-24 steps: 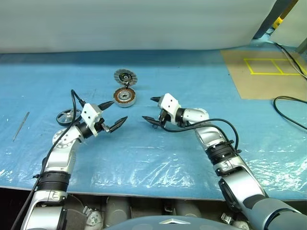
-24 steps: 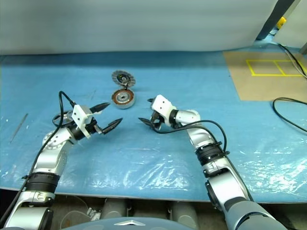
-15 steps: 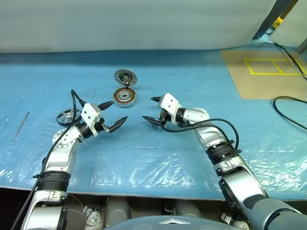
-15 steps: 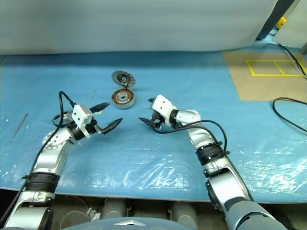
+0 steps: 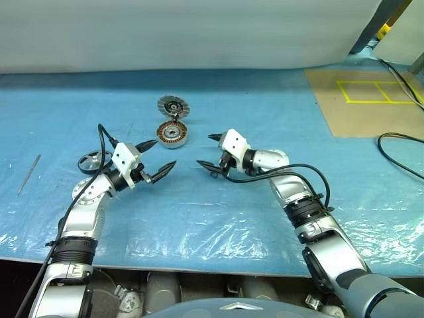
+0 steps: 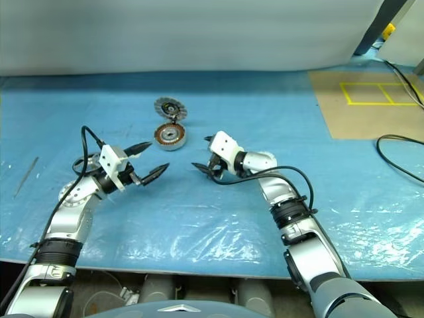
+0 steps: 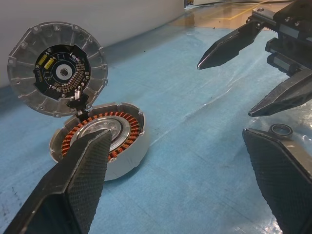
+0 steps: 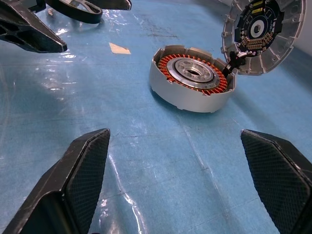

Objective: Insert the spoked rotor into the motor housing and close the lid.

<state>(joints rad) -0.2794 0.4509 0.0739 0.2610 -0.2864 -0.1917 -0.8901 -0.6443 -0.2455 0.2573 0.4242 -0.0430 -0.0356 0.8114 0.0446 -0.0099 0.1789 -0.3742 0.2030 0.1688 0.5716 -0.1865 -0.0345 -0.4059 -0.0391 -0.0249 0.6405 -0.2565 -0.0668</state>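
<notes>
Left eye view: nothing is assembled yet. The motor housing (image 5: pixel 173 134) sits open on the bench (image 5: pixel 218 218), copper windings exposed, with the lid (image 5: pixel 173 106) just behind it. The spoked rotor (image 5: pixel 91 161) lies untouched beside the left arm. Left hand (image 5: pixel 159 158) and right hand (image 5: pixel 209 152) hover with fingers spread wide, holding nothing. Insertion and closing both remain. Wrist views add detail: the lid stands tilted, apparently joined to the housing's rim, its circuit board facing out.

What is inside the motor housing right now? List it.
Inside the motor housing: a ring of copper-brown windings around a silvery centre hub, no rotor seated. The lid stands tilted open behind it. The floor beneath the windings is covered.
</notes>
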